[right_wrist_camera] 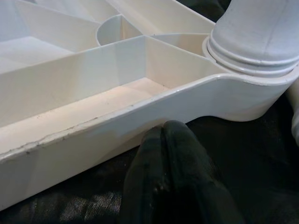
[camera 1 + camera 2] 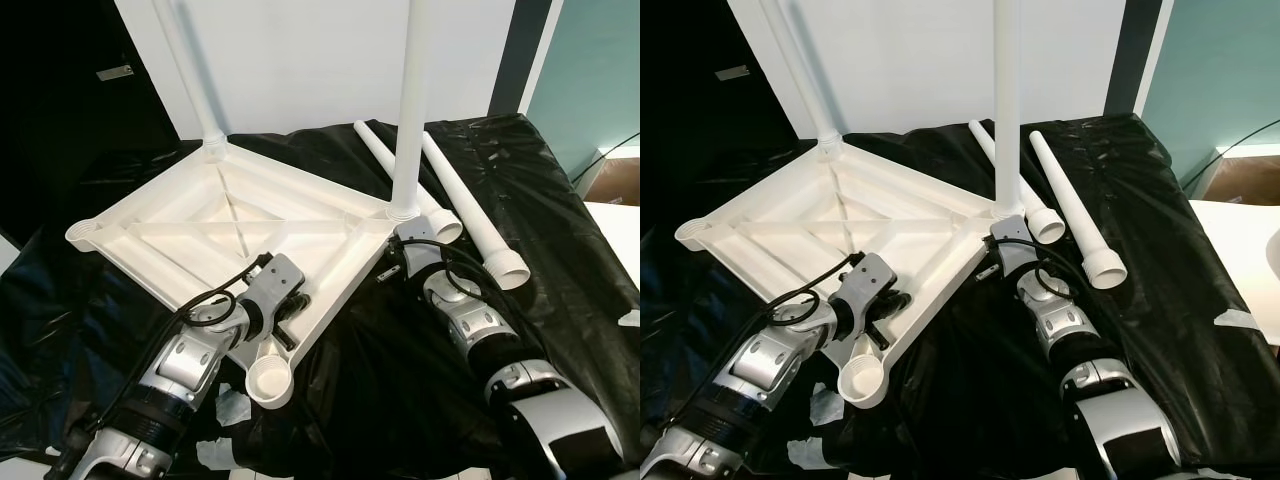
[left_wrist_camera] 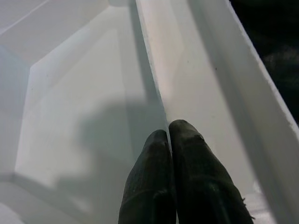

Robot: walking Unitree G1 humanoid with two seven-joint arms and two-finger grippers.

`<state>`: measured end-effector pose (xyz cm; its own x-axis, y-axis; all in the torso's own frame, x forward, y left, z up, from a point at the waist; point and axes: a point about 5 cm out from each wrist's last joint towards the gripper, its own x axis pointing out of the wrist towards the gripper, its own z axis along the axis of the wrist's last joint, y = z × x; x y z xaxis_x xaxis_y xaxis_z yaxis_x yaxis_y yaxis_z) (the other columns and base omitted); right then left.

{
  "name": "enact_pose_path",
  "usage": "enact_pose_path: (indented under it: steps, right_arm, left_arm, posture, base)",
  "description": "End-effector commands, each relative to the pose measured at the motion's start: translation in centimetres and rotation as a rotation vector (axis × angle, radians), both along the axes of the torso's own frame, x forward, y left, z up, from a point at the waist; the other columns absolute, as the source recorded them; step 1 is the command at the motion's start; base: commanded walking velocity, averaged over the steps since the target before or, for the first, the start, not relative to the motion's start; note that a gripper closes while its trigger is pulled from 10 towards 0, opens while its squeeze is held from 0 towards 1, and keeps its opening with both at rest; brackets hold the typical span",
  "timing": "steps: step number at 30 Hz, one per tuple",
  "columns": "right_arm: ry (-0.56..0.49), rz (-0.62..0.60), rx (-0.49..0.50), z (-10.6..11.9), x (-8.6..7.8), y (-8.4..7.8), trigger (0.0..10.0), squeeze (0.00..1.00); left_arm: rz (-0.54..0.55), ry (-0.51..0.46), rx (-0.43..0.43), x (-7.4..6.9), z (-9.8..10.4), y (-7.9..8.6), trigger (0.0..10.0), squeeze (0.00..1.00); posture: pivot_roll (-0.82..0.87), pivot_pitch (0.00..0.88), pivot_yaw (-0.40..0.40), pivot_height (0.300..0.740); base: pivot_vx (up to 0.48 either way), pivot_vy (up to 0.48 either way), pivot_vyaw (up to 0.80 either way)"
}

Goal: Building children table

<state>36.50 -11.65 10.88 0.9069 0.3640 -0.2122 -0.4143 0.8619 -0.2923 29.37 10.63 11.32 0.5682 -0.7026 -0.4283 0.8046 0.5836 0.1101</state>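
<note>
Grippers sit lowest in the frame: the left gripper (image 3: pixel 170 135), fingers pressed together on a thin inner rib, rests inside the upturned tabletop (image 2: pixel 200 240) near its front rim. Right gripper (image 1: pixel 163 140), also closed but empty, touches the rim's outside beside a fitted leg (image 2: pixel 412 110) at centre. Farther back, another leg (image 2: pixel 185 65) stands upper left; two loose legs (image 2: pixel 470 215) lie on the black sheet (image 2: pixel 560 250) at right.

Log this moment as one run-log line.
tabletop upside down, two legs fitted | two loose legs on black sheet | left gripper shut inside frame | right gripper shut against outer rim
</note>
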Motion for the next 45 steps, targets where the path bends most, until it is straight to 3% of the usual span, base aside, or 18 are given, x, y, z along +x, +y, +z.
enact_pose_path:
  steps: [1,5,9,13,14,18,20,24,25,27,28,34,38,39,42,45]
  right_arm:
    - [-0.016,0.115,0.029,0.7,0.0,2.6,10.0,0.0]
    - [0.001,0.21,0.059,0.5,-0.4,3.5,10.0,0.0]
    - [0.033,0.455,0.114,-0.4,-2.6,5.1,10.0,0.0]
    - [0.036,0.477,0.124,-0.6,-3.0,5.1,10.0,0.0]
    - [0.023,0.494,0.158,-0.6,-3.3,4.9,10.0,0.0]
    - [0.008,0.479,0.177,-0.5,-3.0,4.5,10.0,0.0]
    - [-0.016,0.453,0.184,0.1,-2.4,4.3,10.0,0.0]
    - [-0.026,0.431,0.152,0.1,-2.1,4.2,10.0,0.0]
    - [-0.027,0.423,0.128,0.1,-2.1,4.3,10.0,0.0]
    - [-0.027,0.423,0.128,0.1,-2.1,4.3,10.0,0.0]
    - [-0.03,0.415,0.112,0.0,-2.2,4.4,10.0,0.0]
    - [-0.042,0.374,0.088,-0.2,-2.4,4.3,10.0,0.0]
    - [-0.067,0.355,0.076,0.1,-2.7,4.1,10.0,0.0]
    - [-0.067,0.355,0.076,0.1,-2.7,4.1,10.0,0.0]
    - [-0.067,0.256,0.013,0.1,-2.6,3.0,10.0,0.0]
    - [-0.084,0.13,-0.007,0.3,-3.1,1.7,10.0,0.0]
  left_arm:
    - [-0.276,0.047,-0.132,-2.2,0.3,-3.6,0.0,0.0]
    - [-0.308,0.016,-0.211,-2.2,1.2,-4.4,0.0,0.0]
    - [-0.333,-0.034,-0.349,-1.9,2.7,-5.1,0.0,0.0]
    - [-0.339,-0.041,-0.371,-2.0,2.9,-5.2,0.0,0.0]
    - [-0.358,-0.058,-0.46,-2.3,3.8,-5.6,0.0,0.0]
    - [-0.371,-0.068,-0.52,-2.4,4.3,-5.9,0.0,0.0]
    - [-0.397,-0.076,-0.617,-2.5,5.2,-6.6,0.0,0.0]
    - [-0.4,-0.076,-0.641,-2.5,5.5,-6.9,0.0,0.0]
    - [-0.375,-0.087,-0.624,-2.2,5.4,-7.0,3.7,0.0]
    - [-0.375,-0.087,-0.624,-2.2,5.4,-7.0,3.7,0.0]
    - [-0.321,-0.105,-0.609,-1.7,5.3,-7.0,10.0,0.0]
    - [-0.247,-0.132,-0.613,-1.0,5.4,-6.3,10.0,0.0]
    - [-0.079,-0.248,-0.551,0.9,6.2,-4.6,10.0,0.0]
    - [-0.079,-0.248,-0.551,0.9,6.2,-4.6,10.0,0.0]
    - [0.036,-0.305,-0.431,2.5,6.1,-2.3,10.0,0.0]
    - [0.022,-0.295,-0.337,2.7,5.5,0.1,10.0,0.0]
  posture:
    - [0.05,0.0,0.106,0.74]
    - [0.04,0.0,0.114,0.74]
    - [0.02,0.0,0.118,0.74]
    - [0.02,0.0,0.118,0.74]
    - [0.01,0.0,0.122,0.74]
    - [0.0,0.0,0.121,0.74]
    - [0.0,0.0,0.119,0.74]
    - [0.0,0.0,0.116,0.74]
    - [0.01,0.0,0.112,0.74]
    - [0.01,0.0,0.112,0.74]
    - [0.01,0.0,0.112,0.74]
    - [0.01,0.0,0.105,0.74]
    - [0.0,0.0,0.106,0.74]
    - [0.0,0.0,0.106,0.74]
    - [0.0,0.0,0.107,0.74]
    - [0.0,0.0,0.106,0.74]
  base:
    - [0.0,0.0,0.0]
    - [0.0,0.0,0.0]
    - [0.0,0.0,0.0]
    - [0.0,0.0,0.0]
    - [0.0,0.0,0.0]
    - [0.0,0.0,0.0]
    - [0.0,0.0,0.0]
    - [0.0,0.0,0.0]
    - [0.0,0.0,0.0]
    - [0.0,0.0,0.0]
    - [0.0,0.0,0.0]
    - [0.0,0.0,0.0]
    - [0.0,0.0,0.0]
    - [0.0,0.0,0.0]
    - [0.0,0.0,0.0]
    - [0.0,0.0,0.0]
